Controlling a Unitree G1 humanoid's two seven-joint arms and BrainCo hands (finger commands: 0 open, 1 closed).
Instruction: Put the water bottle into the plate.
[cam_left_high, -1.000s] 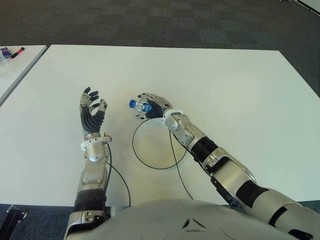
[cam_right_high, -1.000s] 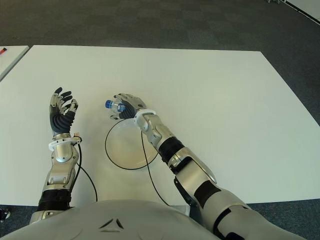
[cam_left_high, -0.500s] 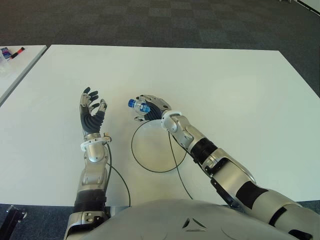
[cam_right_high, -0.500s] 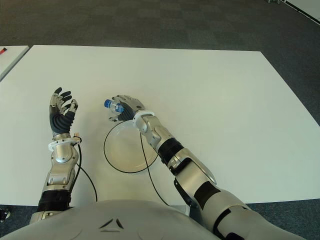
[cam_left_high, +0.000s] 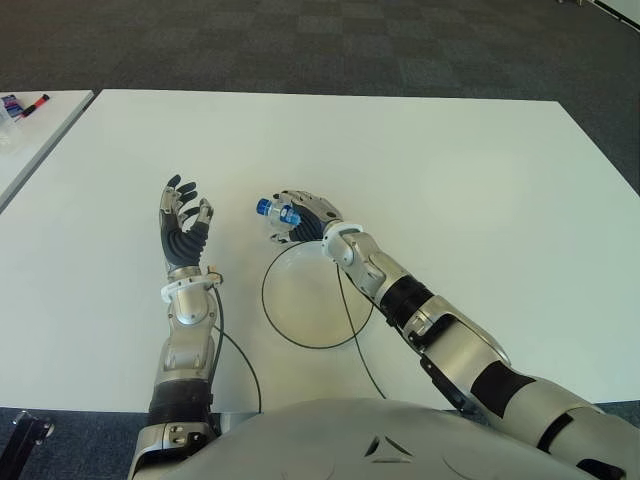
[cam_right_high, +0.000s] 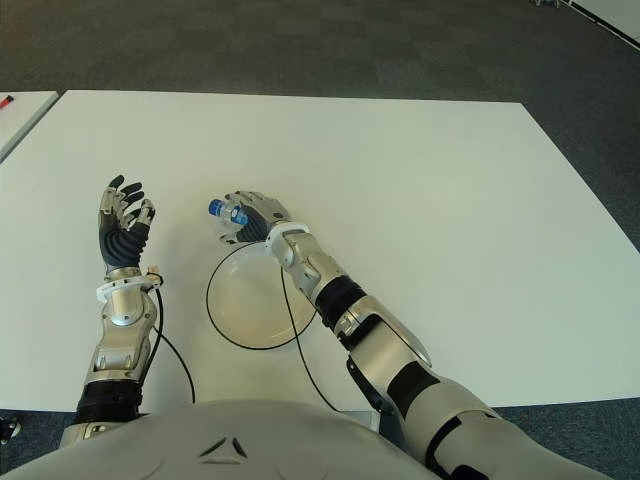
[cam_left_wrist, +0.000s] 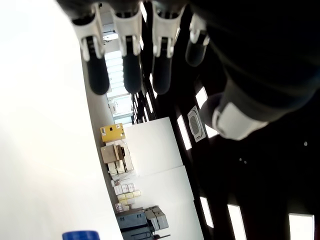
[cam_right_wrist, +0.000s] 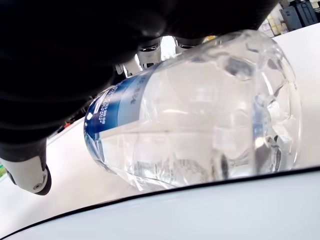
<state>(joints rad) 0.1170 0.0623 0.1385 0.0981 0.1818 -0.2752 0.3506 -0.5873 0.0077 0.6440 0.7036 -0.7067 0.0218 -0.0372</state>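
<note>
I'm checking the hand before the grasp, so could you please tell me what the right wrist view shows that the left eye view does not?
Only the right wrist view shows the water bottle close up: clear ribbed body, blue label, with the plate's dark rim running just beneath it. The left eye view shows the whole layout: the right hand open around the bottle on its side at the plate's far edge, the open, empty left hand raised to the plate's left, and the white table. Both show the bottle within the open right hand beside the plate's rim.

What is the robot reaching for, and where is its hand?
The right hand is open around the water bottle's body, blue cap sticking out, just beyond the plate's far rim. The left hand holds nothing.
</note>
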